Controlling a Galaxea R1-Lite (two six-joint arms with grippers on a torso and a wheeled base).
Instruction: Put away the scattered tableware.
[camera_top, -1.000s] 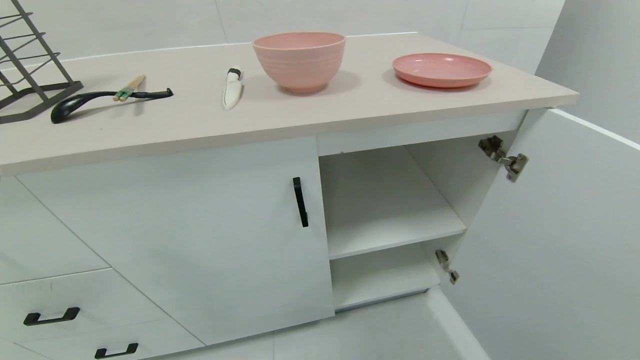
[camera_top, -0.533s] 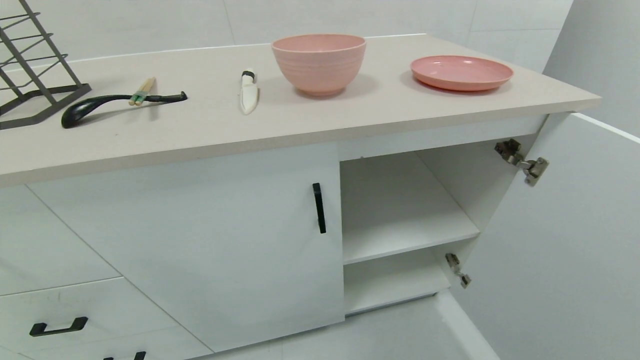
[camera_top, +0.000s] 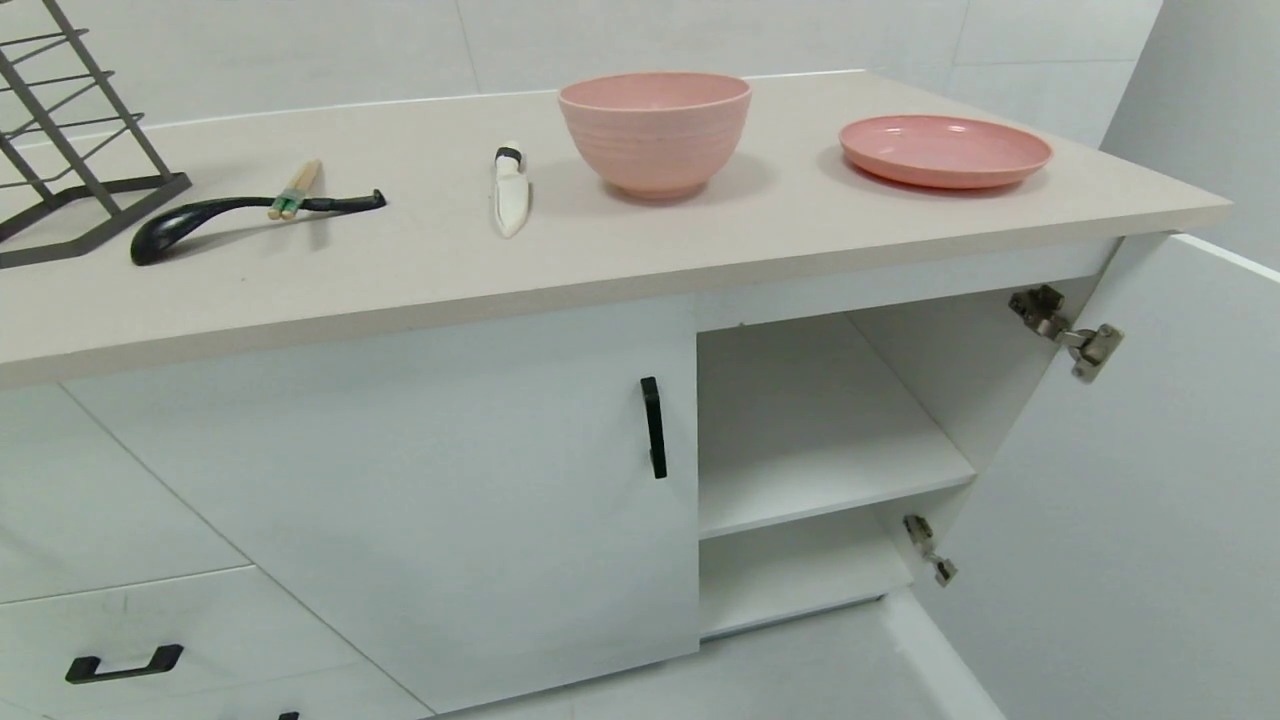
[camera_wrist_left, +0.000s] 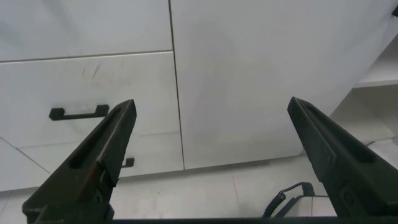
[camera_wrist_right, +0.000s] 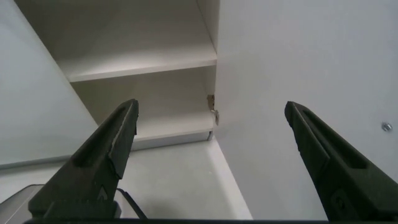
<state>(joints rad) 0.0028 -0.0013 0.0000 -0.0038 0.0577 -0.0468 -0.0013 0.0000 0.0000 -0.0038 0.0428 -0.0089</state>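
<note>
Plainly, tapered fingers (camera_wrist_left: 99, 155) stand spread on left gripper (camera_wrist_left: 210, 106) and right gripper (camera_wrist_right: 210, 106); ribbed bowl (camera_top: 654, 130), shallow plate (camera_top: 945, 150).

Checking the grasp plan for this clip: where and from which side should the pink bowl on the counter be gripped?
Probably the rim of the pink bowl, from above, one finger inside the wall and one outside. It stands upright with its mouth open upward, and its rounded body looks too wide for a side pinch. The knife and pink plate lie apart from it.
</note>
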